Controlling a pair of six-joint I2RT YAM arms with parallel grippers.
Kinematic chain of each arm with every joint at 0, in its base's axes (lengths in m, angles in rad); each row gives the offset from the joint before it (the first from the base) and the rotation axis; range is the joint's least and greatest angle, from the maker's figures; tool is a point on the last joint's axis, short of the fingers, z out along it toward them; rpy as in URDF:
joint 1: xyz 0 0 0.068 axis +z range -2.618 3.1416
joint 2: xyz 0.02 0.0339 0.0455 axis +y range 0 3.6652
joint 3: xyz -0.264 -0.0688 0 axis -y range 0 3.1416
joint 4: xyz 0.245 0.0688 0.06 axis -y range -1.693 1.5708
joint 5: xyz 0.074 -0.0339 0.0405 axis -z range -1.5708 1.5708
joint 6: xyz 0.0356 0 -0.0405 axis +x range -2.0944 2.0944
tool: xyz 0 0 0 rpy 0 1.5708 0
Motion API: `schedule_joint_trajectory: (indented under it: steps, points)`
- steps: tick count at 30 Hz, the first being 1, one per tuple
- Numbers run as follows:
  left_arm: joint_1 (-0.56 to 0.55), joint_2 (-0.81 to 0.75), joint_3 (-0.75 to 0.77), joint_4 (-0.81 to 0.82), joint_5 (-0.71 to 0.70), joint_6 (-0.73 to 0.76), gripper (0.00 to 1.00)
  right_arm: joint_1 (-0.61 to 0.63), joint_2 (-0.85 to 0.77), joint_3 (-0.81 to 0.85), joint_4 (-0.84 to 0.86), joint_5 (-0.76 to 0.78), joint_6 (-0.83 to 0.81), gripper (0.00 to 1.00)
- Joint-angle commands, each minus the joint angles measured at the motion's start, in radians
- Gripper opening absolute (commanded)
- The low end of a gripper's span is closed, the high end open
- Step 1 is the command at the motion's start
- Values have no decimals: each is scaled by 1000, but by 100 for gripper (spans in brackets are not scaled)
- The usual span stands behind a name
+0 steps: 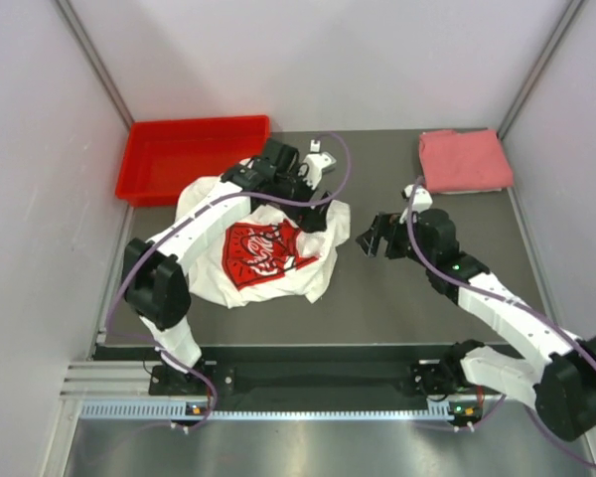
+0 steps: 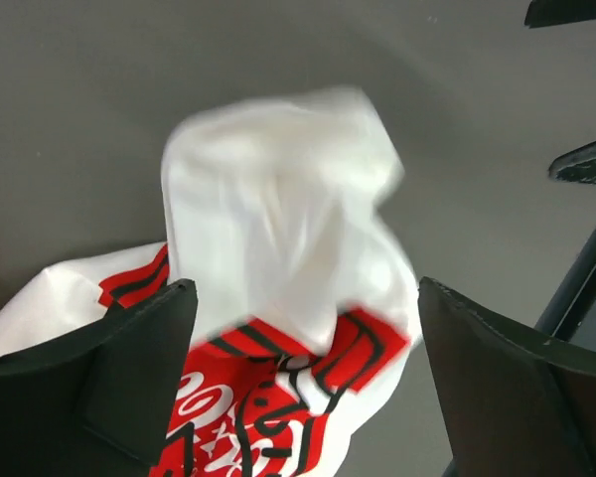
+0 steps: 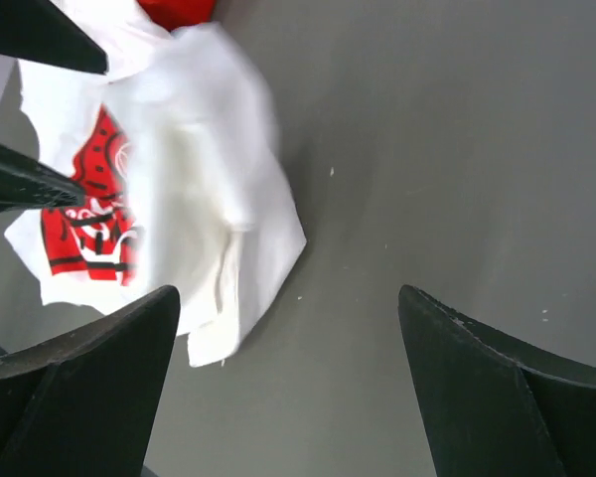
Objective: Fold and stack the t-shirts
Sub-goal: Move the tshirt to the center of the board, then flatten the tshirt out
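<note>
Left of centre on the table (image 1: 397, 288), the white shirt (image 1: 263, 253) lies crumpled, logo up; the left gripper (image 2: 305, 293) hangs over its far right edge, jaws spread wide, gripping nothing. Just right of the shirt the right gripper (image 3: 288, 295) hovers above the table, jaws also spread. Folded, the pink shirt (image 1: 464, 161) sits at the far right corner.

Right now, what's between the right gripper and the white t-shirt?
Nothing but bare tabletop: the top view shows the right gripper just beside the white t-shirt.
</note>
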Motion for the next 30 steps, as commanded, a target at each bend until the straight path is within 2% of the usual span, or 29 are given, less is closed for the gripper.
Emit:
schedule_joint_trajectory:
  steps: [1, 5, 6, 9, 11, 12, 13, 18, 22, 25, 28, 29, 30]
  points:
    - [3, -29, 74, -36, -26, 54, 99, 43, 90, -26, 95, 3, 49, 91]
    - [88, -192, -36, -62, -68, 116, 99, 113, 213, 18, 102, 38, 46, 91]
    - [151, -233, -71, -65, -65, 134, 99, 126, 236, 28, 101, 60, 40, 91]
    - [257, -391, -285, -107, -126, 238, 98, 138, 314, 54, 108, 78, 49, 91]
    - [291, -488, -373, -156, -163, 346, 92, 138, 356, 71, 107, 95, 66, 91]
    - [300, -511, -454, -217, -189, 376, 84, 138, 367, 75, 110, 112, 72, 91]
    - [303, -540, -493, -237, -259, 418, 82, 136, 385, 86, 110, 123, 78, 91]
    - [323, -572, -776, -247, -287, 430, 82, 115, 477, 129, 119, 184, 121, 88]
    - [322, -562, -867, -247, -287, 430, 82, 97, 557, 161, 170, 135, 136, 82]
    - [322, -549, -906, -247, -287, 430, 82, 80, 614, 192, 182, 77, 144, 72]
    - [322, -533, -921, -247, -287, 430, 82, 66, 626, 193, 216, 54, 159, 53]
    - [320, -528, -929, -247, -287, 430, 82, 64, 624, 192, 230, 51, 168, 39]
    - [320, -514, -942, -247, -287, 430, 82, 57, 620, 187, 233, 51, 170, 31]
